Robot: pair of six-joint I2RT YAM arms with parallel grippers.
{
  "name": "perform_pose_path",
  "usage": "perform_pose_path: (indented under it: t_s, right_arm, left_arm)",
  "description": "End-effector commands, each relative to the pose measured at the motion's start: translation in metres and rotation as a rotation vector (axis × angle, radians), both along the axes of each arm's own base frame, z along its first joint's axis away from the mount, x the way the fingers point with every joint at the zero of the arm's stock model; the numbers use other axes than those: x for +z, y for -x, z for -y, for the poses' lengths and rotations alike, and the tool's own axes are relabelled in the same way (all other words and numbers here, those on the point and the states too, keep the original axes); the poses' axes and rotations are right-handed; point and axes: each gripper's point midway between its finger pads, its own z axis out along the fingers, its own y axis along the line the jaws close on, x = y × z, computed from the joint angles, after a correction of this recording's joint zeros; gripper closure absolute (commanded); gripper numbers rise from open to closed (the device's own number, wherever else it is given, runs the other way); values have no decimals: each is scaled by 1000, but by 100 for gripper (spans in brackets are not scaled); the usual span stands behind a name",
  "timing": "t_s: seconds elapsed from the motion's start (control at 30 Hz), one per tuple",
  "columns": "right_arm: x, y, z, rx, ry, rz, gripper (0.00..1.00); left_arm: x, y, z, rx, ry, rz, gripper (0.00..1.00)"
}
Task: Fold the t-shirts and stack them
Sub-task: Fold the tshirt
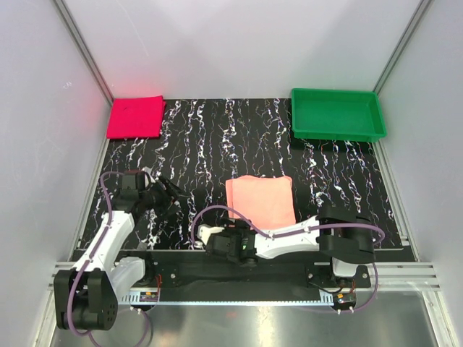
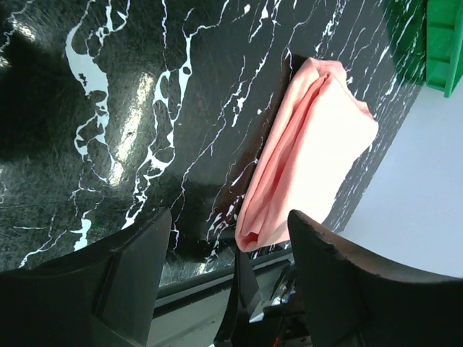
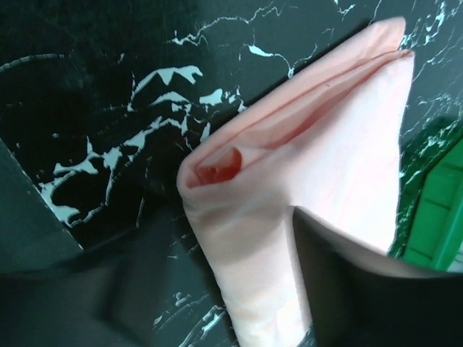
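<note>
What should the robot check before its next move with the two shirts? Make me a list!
1. Pink t-shirt folded: ok, it is a neat rectangle near the arms.
2. Red t-shirt folded: ok, it lies flat in the far left corner.
3. Shirts stacked: not ok, they lie far apart.
4. Right gripper lined up: ok, its jaws stand apart at the pink t-shirt's folded corner.
5. Right gripper pinching the cloth: not yet, its jaws are still open.
6. Left gripper free: ok, it is open and empty over the table.
</note>
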Motion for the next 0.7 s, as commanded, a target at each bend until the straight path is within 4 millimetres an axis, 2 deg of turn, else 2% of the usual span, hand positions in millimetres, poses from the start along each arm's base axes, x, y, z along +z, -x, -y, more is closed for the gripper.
perform_pose_path:
  t_s: [0.0, 0.03, 0.13, 0.2, 0.23, 0.33, 0.4, 0.43, 0.47, 0.53, 0.57, 0.67]
  right_arm:
    - [-10, -1, -3, 5, -3, 28, 38]
    - [-10, -3, -4, -1, -13, 37, 46]
    - [-9, -9, -1, -4, -7, 63, 52]
    - [-6, -16, 1, -15, -7, 70, 60]
    - [-2, -19, 3, -15, -4, 75, 67]
    - [19, -29, 4, -26, -62, 50, 76]
    - [39, -35, 6, -35, -124, 35, 90]
    - [42, -35, 6, -24, -140, 11, 96]
    - [46, -36, 8, -23, -155, 3, 100]
    - [58, -37, 10, -8, -190, -18, 100]
    - [67, -37, 10, 1, -213, -16, 100]
    - [77, -38, 17, 8, -232, -23, 100]
  left_arm:
    - [9, -3, 8, -35, 57, 27, 27]
    - [9, -3, 10, -42, 72, 23, 21]
    - [12, -7, 19, -64, 137, 38, 11]
    - [12, -8, 24, -58, 193, 25, 9]
    - [12, -10, 29, -72, 230, 43, 7]
    - [10, -17, 37, -63, 296, 44, 1]
    - [11, -22, 49, -88, 312, 55, 1]
    - [12, -26, 54, -92, 310, 60, 1]
    - [13, -23, 69, -119, 327, 44, 1]
    - [12, -34, 84, -133, 345, 66, 1]
    - [13, -32, 97, -143, 372, 47, 1]
    - [16, -48, 119, -145, 404, 87, 1]
